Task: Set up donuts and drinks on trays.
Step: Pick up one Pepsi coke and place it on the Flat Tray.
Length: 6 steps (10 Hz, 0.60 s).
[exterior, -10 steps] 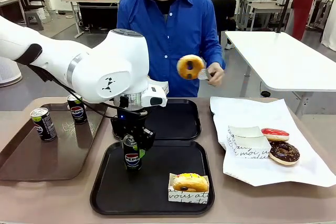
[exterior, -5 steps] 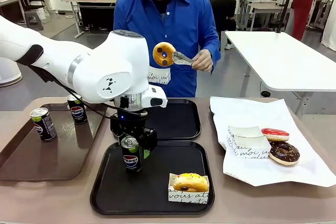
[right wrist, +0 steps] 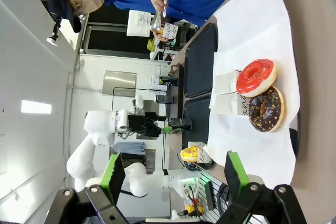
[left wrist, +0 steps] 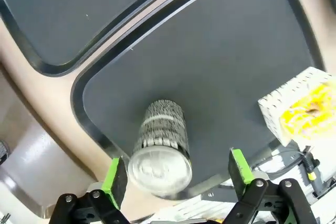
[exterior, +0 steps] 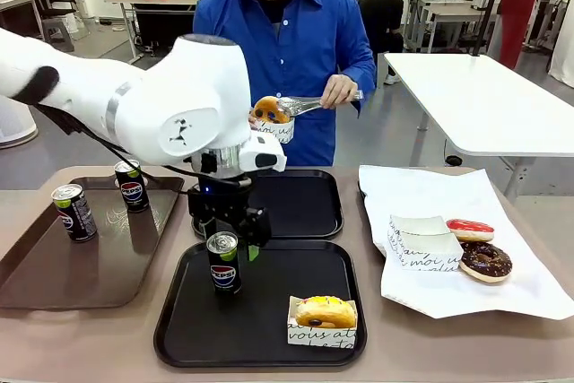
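The rounded tan tabletop (exterior: pixel 90 347) carries everything. A wide white paper sheet (exterior: pixel 430 190) covers its right side, and a long glossy brown tray (exterior: pixel 45 284) lies on its left. In the middle sit two matching black, nearly square plastic trays with rounded corners and raised rims. The near black tray (exterior: pixel 269 320) and the far black tray (exterior: pixel 305 208) lie one behind the other, rims just beside each other.

There are three slim black Pepsi cans with silver tops, all upright, long axis vertical. The first can (exterior: pixel 223 263) stands near the far left corner of the near black tray, its round logo facing the robot's side. A second can (exterior: pixel 73 212) and a third can (exterior: pixel 133 185) stand on the brown tray.

There are four ring donuts. A yellow-iced donut (exterior: pixel 325 311) in a white paper sleeve with black script sits at the near right of the near black tray. A red-iced donut (exterior: pixel 470 230) and a chocolate-iced donut (exterior: pixel 485 260) lie flat, icing up, side by side on the paper sheet. A golden donut (exterior: pixel 269 111) is held in metal tongs (exterior: pixel 314 103) by the person, above the far black tray.

The left hand (left wrist: pixel 177 174) hangs over the first can. Its green pads are spread either side of the silver top, one close to the rim, the other clear of it, pinching nothing. The right hand (right wrist: pixel 173 179) is also spread, nothing between its pads.
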Each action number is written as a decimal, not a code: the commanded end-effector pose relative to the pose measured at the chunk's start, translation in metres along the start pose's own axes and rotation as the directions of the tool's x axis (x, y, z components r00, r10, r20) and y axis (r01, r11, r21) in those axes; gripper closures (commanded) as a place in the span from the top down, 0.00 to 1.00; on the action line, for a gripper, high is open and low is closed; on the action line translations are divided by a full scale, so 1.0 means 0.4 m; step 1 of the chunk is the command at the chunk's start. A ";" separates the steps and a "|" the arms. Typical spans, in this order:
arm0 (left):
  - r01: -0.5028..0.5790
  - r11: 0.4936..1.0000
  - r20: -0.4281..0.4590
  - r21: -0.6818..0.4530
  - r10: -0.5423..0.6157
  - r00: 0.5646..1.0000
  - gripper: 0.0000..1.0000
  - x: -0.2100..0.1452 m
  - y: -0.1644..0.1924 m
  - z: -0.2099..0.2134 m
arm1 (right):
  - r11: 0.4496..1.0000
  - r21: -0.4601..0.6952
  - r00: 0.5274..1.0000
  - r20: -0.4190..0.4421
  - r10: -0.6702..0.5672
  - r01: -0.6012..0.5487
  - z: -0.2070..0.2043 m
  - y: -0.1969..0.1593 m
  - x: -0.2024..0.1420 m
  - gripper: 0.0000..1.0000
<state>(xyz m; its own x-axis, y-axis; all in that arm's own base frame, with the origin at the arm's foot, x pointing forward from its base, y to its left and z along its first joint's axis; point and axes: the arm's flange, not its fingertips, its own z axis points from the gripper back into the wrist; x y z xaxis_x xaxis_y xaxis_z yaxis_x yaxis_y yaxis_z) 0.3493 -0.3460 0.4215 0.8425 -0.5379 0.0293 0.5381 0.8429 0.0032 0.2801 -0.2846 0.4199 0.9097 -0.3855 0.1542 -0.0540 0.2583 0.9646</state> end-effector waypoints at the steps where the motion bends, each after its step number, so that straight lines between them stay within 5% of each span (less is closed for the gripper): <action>1: 0.015 0.999 0.034 0.040 -0.017 0.999 1.00 -0.095 0.012 0.132 | 1.000 0.011 1.000 0.001 0.000 0.000 0.002 0.002 -0.002 1.00; 6: -0.139 0.990 0.087 -0.019 0.140 0.986 1.00 -0.248 0.245 0.277 | 1.000 0.011 1.000 0.001 0.000 0.000 0.002 0.002 -0.002 1.00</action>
<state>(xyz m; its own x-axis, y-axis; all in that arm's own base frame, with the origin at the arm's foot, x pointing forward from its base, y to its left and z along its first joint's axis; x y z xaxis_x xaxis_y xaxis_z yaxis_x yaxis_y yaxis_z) 0.3214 -0.2289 0.5367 0.8979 -0.4275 0.1048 0.4286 0.9034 0.0135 0.2801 -0.2846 0.4198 0.9097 -0.3856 0.1537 -0.0537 0.2580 0.9646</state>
